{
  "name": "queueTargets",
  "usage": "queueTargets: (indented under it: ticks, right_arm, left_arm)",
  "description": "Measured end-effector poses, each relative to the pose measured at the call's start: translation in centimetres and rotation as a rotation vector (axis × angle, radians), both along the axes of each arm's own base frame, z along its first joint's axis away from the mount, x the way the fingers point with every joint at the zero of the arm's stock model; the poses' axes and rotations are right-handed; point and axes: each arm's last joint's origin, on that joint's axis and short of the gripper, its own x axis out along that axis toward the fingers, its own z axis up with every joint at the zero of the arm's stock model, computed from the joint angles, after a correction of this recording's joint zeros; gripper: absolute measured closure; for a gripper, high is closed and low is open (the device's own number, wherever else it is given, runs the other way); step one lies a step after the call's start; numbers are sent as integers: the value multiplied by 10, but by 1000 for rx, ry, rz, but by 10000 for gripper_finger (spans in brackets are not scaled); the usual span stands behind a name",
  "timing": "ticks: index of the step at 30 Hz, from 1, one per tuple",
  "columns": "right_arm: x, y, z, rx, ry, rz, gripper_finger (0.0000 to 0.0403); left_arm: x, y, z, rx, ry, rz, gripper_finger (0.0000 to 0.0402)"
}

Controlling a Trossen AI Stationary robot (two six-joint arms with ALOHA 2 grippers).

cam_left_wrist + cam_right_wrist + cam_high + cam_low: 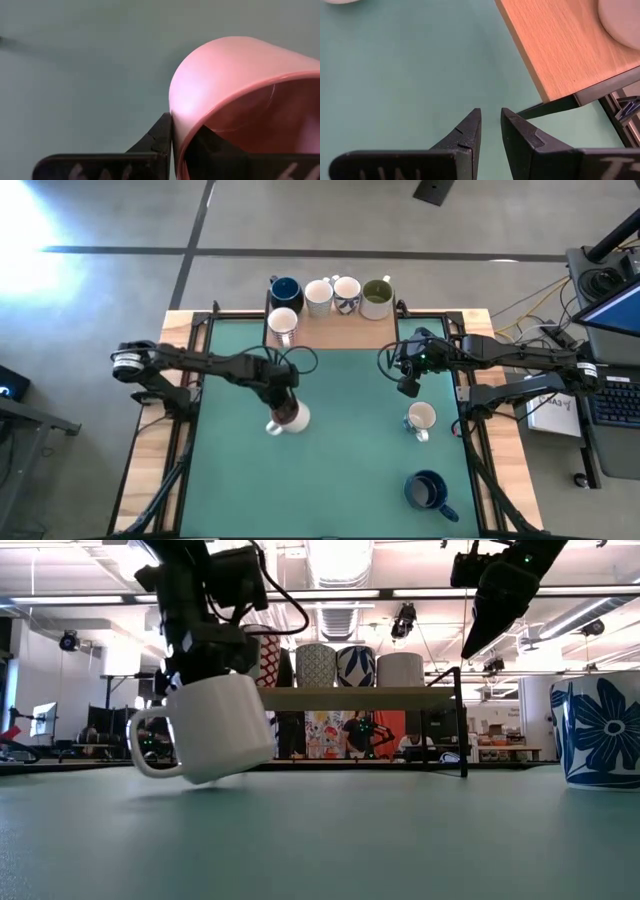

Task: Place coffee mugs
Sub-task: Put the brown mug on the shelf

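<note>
Left gripper (pixel 283 406) is pinched on the rim of the white ceramic mug with the pink-brown inside (pixel 288 418), one finger inside the wall and one outside; the left wrist view shows the pink wall (pixel 235 85) clamped between them. In the low view that mug (pixel 210 728) is tilted, handle toward the left, its lower edge at or just above the green table mat (pixel 330 840). I can't tell whether it's touching.

My read: I'm mid-placement of this mug near the centre of the mat, either setting it down or just lifting it. The frames don't settle which.

Right gripper (pixel 408 384) hangs over the mat's right part, near the corner of the raised wooden shelf (pixel 330 332). Its fingers are nearly closed with a narrow gap and hold nothing, clear in the right wrist view (pixel 490 131).

Other mugs:
- On the shelf's back edge, a dark blue mug (pixel 286 290), a white mug (pixel 318 295), a white mug with blue pattern (pixel 346 293), an olive-green-inside mug (pixel 377 297).
- On the shelf's front left, a cream mug (pixel 283 323).
- On the mat to the right, a white mug (pixel 421 418) and, nearer the front edge, a second dark blue mug (pixel 427 490).

Next move, as I judge it: level the held mug so its base sits flat, lower until it's seated, then open the fingers and lift straight up so the inner finger clears the rim without tipping it. Risk is it rocking over if released while tilted.
</note>
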Motion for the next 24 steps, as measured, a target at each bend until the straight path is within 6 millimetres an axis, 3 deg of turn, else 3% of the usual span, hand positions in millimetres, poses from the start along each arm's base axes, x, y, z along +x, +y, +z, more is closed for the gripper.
queueTargets:
  ticks: [11, 24]
  right_arm:
    - [0, 0, 0, 0, 0, 0, 339]
    - [0, 0, 0, 0, 0, 0, 339]
  left_arm:
    - [-4, 28, 2, 34, 17, 53, 385]
    - [-2, 23, 11, 12, 22, 17, 350]
